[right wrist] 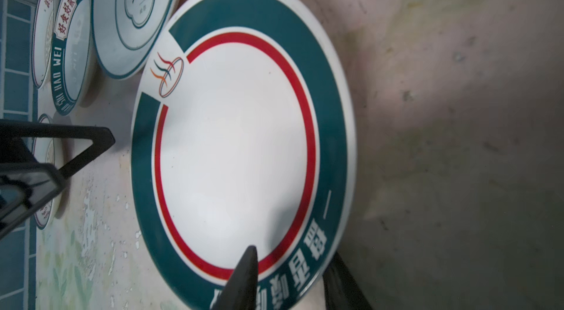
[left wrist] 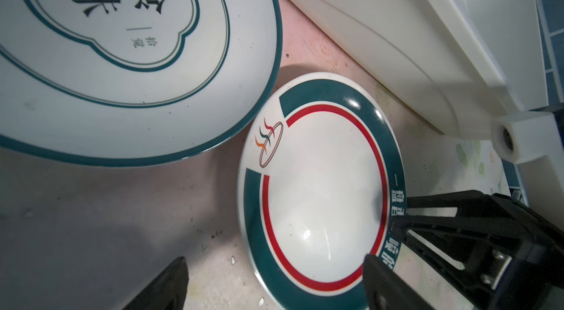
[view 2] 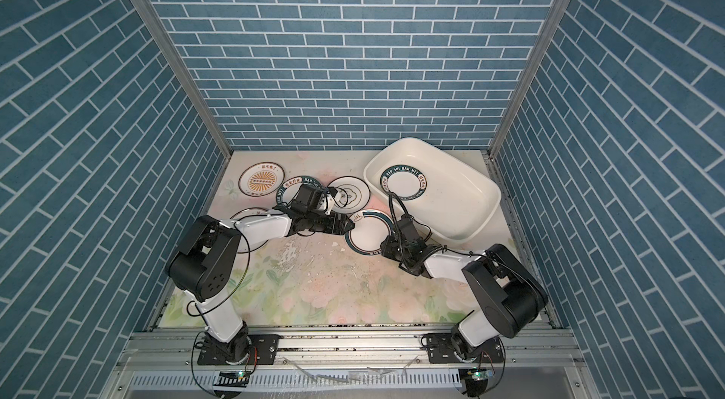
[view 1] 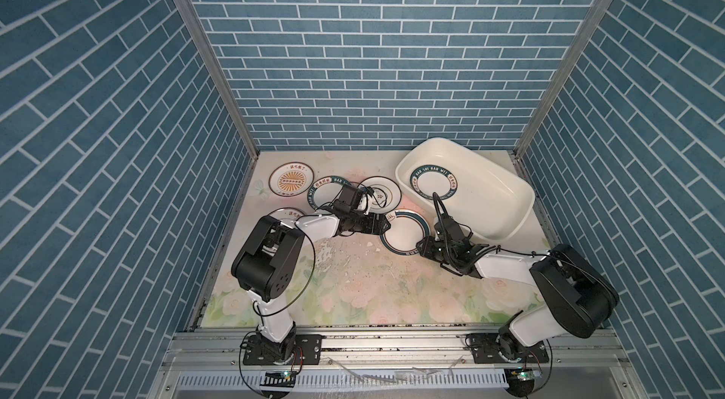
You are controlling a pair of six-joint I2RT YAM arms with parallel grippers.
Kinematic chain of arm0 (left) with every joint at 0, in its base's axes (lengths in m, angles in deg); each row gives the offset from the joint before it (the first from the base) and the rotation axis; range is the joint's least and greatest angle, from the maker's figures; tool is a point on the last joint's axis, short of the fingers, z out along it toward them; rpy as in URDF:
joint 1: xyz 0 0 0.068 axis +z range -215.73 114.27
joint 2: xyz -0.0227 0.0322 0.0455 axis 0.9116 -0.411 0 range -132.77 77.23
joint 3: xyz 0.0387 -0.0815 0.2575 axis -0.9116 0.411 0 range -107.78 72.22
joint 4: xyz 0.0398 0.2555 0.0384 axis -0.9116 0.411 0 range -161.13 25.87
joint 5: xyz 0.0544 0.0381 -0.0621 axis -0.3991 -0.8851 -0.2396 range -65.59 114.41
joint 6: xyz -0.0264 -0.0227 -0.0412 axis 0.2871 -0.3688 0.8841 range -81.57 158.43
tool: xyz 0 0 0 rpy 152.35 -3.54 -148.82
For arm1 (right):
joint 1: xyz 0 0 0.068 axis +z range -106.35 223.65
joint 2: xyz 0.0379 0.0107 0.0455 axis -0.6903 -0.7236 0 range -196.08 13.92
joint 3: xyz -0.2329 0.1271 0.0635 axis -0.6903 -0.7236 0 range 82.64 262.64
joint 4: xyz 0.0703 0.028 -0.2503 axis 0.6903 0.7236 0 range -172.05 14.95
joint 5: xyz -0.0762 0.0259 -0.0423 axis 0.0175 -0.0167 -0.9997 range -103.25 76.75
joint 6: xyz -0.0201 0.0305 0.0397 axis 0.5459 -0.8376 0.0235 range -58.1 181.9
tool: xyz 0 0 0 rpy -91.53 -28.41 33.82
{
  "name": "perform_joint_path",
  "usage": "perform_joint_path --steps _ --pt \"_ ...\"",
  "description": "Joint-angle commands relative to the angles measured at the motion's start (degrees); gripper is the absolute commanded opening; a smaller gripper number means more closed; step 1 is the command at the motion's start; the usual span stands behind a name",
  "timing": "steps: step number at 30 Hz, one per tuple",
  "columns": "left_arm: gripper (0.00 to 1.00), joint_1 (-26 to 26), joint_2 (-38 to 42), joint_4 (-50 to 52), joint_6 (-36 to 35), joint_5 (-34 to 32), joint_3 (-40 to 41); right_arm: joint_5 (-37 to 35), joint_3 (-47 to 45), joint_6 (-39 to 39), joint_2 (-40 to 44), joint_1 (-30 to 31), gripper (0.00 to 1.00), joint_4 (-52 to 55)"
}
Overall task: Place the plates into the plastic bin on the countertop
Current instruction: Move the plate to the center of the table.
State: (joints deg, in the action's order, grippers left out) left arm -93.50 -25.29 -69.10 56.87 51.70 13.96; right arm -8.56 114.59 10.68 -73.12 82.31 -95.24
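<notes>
Right claw (right wrist: 293, 252) set over the rim of the green-ring plate (right wrist: 238, 146), next to the plastic bin (view 1: 506, 197).

The plate lies flat near the middle of the countertop (view 1: 353, 283), just beside the near wall of the bin, which stands at the far right corner with one lettered plate (view 1: 433, 185) inside. I judge the plate to be stiff, glazed, slippery and breakable. Only the raised rim gives a hold, so I would bite deep there and lift slowly. The right claw is narrow, with one finger over the inner face and one outside the rim. I cannot tell if they already pinch it. The left claw (left wrist: 276, 258) is wide and holds nothing, low at the opposite rim of the same plate.
</notes>
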Motion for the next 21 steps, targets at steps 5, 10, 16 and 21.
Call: perform_joint_path --steps 5,10,16,21 --pt "0.91 -0.16 3.11 0.1 -2.31 -2.26 0.16 -2.24 -1.05 -3.55 1.06 0.65 0.38 0.73" --pt "0.91 -0.17 2.42 0.07 -1.78 -2.06 -0.01 -4.92 0.26 -5.29 0.04 0.57 0.38 1.74" --pt "0.91 -0.15 1.07 -0.37 -1.09 -1.18 -0.78 -6.75 0.8 -6.64 -0.37 0.55 0.39 2.44" --pt "0.91 -0.18 -1.89 -0.99 -0.07 0.37 -2.06 -3.79 1.08 -7.2 -3.8 0.59 0.39 -2.49"
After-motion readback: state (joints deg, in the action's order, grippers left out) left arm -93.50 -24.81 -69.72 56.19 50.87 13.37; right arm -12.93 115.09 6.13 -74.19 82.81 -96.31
